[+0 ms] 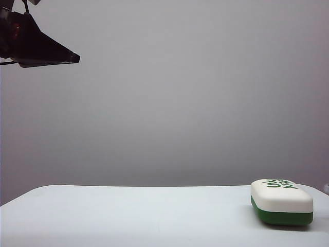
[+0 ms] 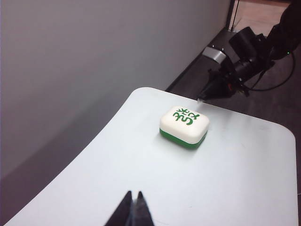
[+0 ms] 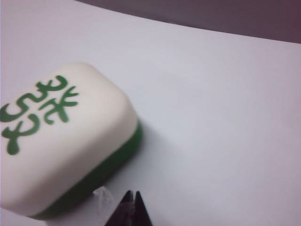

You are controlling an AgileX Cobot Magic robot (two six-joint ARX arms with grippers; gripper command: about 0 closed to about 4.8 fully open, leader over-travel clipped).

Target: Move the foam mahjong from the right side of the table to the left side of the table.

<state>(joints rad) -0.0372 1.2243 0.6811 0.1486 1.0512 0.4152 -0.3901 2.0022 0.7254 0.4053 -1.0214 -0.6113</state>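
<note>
The foam mahjong [image 1: 281,201] lies flat on the right end of the white table [image 1: 128,216], its green character facing up and its green base on the tabletop. My left gripper [image 1: 74,58] hangs high above the table's left side, shut and empty. In the left wrist view its tips [image 2: 133,194] are far from the foam mahjong [image 2: 184,126]. My right gripper [image 3: 132,194] is shut on nothing, low over the table just beside the foam mahjong [image 3: 56,141], close to its green base and apart from it. It is out of the exterior view.
A plain grey wall [image 1: 180,92] stands behind the table. In the left wrist view the right arm [image 2: 244,56] reaches in from beyond the table's far edge, over dark floor. A small pale scrap [image 3: 104,195] is on my right gripper's tip, beside the block's base.
</note>
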